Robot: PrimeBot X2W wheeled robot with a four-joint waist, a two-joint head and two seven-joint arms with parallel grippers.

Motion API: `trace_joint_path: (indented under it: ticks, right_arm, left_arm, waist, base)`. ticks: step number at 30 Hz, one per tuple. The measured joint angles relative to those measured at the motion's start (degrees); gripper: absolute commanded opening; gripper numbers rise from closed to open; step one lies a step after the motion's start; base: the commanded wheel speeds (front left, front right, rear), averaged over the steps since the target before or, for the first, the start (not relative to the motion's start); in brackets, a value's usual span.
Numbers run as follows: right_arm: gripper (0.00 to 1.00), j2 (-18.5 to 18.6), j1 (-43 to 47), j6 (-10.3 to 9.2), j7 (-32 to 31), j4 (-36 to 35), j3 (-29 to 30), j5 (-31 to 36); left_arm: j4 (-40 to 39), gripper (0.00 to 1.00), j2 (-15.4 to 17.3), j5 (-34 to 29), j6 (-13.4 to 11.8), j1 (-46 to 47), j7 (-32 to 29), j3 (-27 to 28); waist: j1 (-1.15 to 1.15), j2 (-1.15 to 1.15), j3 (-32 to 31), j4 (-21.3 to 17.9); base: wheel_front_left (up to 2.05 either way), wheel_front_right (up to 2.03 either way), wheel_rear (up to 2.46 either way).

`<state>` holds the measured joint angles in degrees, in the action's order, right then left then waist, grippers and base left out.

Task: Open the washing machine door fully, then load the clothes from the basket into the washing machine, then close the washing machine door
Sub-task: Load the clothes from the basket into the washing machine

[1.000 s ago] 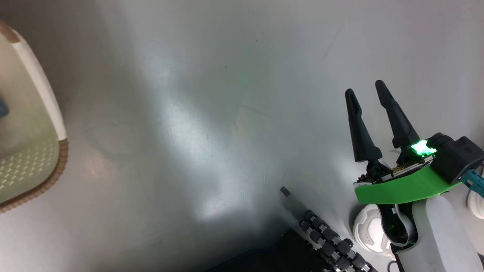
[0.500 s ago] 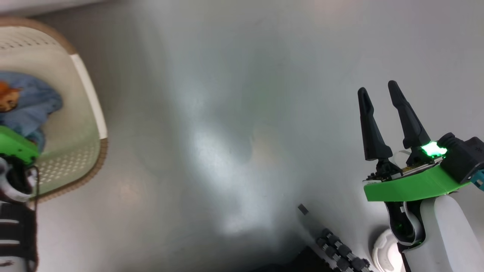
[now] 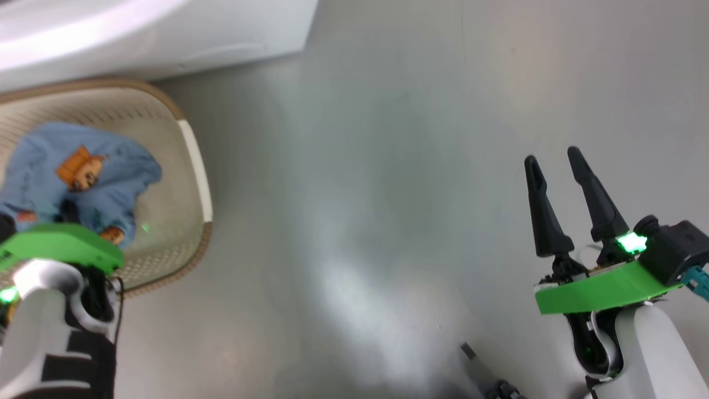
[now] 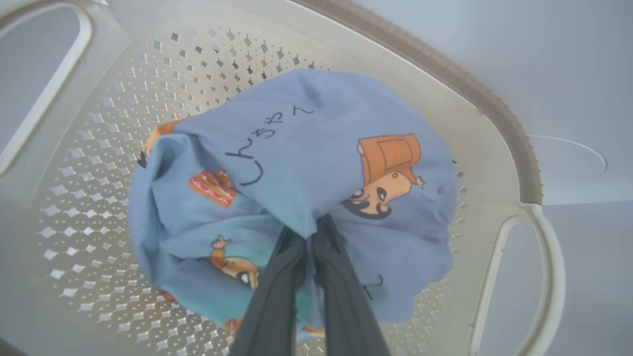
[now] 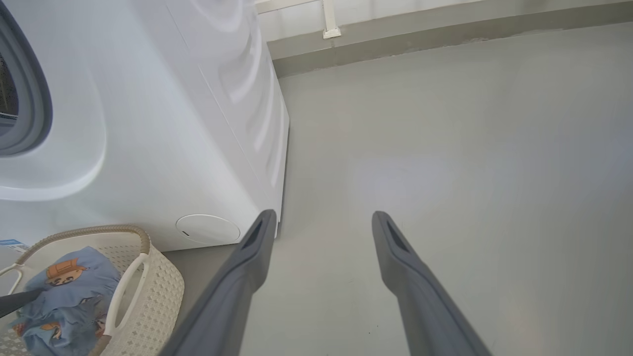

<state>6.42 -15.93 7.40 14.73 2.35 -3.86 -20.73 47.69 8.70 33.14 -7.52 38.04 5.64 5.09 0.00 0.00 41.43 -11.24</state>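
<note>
The cream basket stands on the floor against the white washing machine. Inside it lie the light-blue clothes with orange cartoon prints. In the left wrist view my left gripper is shut on a fold of the clothes, which bunch around its fingertips above the perforated basket floor. My right gripper hangs open and empty over bare floor, far right of the basket. The right wrist view shows the right gripper, the washing machine with its grey gasket, the basket and the clothes. The door is out of view.
Grey floor spreads wide between the basket and my right arm. A wall skirting runs behind the washing machine. A round white cover sits low on the machine's front. Part of my wheeled base shows at the bottom.
The head camera has swung, bringing the basket, the clothes, the machine's foot and my left arm into the picture. The right gripper stays open.
</note>
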Motion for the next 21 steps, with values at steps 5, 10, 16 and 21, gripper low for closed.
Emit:
trace_joint_path:
  ticks: [5,10,16,21]
  right_arm:
    - [1.00,0.5,1.7,0.00,0.0,0.1,0.0,0.5]
    - [1.00,0.7,3.4,0.00,0.0,0.2,0.5,0.6]
    - [1.00,0.7,5.3,0.00,0.0,0.5,0.8,1.0]
    - [1.00,0.7,6.9,0.00,0.0,0.7,1.2,2.3]
  left_arm:
    - [2.0,0.00,-1.1,0.5,2.1,-2.3,2.3,-0.4]
    - [2.4,0.00,-2.3,1.0,4.3,-3.2,5.2,-0.6]
    - [1.4,0.00,-3.8,1.4,7.0,-6.8,7.5,-1.0]
    - [-0.7,0.00,-4.9,1.3,8.4,-10.3,8.3,-2.0]
  waist:
    - [0.00,0.00,-4.4,1.1]
    - [0.00,0.00,-8.2,2.4]
    - [0.00,0.00,-12.2,3.9]
    - [0.00,0.00,-15.2,4.8]
  base:
    - [0.00,0.00,0.00]
    - [0.00,0.00,0.00]
    - [0.00,0.00,0.00]
    - [0.00,0.00,0.00]
